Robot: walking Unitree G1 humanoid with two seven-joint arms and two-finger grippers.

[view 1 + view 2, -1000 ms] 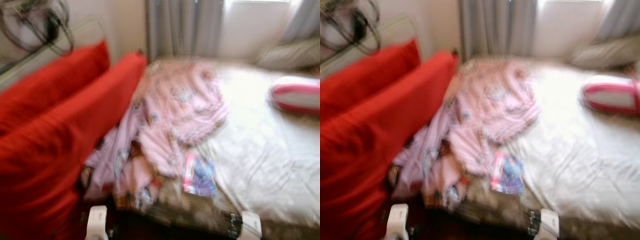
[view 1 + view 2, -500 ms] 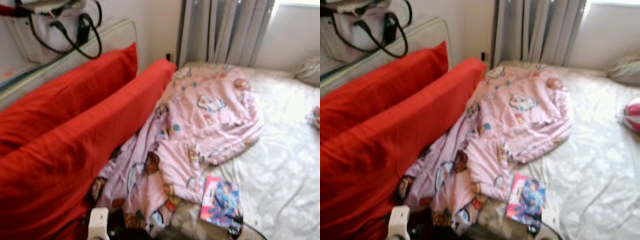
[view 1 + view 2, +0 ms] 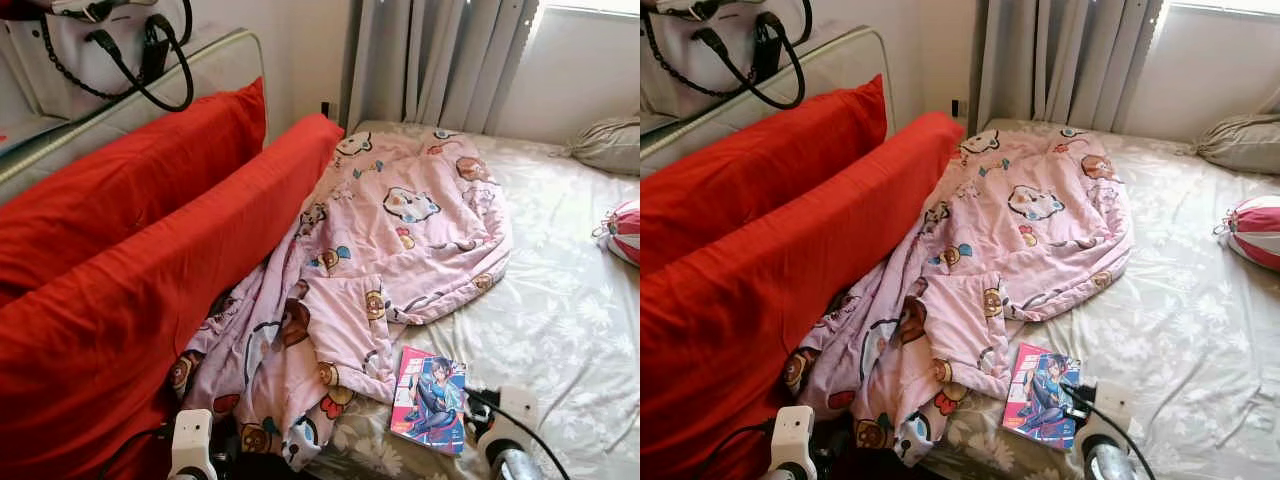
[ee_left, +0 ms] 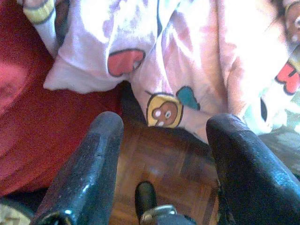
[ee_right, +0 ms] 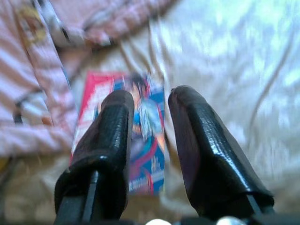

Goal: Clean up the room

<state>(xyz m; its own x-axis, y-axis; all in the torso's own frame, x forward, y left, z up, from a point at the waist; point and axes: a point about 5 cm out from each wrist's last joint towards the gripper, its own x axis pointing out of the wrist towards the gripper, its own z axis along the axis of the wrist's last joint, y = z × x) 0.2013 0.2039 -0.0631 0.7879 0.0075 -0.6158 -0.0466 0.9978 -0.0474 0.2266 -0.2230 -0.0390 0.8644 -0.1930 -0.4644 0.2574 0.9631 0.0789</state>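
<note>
A pink cartoon-print blanket lies crumpled across the bed's left half, its edge spilling over the near side. A colourful comic book rests flat on the floral sheet near the bed's front edge. My right gripper hovers open just above the comic book, its wrist right beside it. My left gripper is open and holds nothing, high over the wooden floor by the hanging blanket edge.
Two big red pillows lean along the bed's left side against a headboard; a white handbag sits on it. A striped cushion and a grey pillow lie at the far right. Curtains hang behind.
The head camera has swung and the blur has cleared. The right wrist has come up and forward, and is now beside the comic book.
</note>
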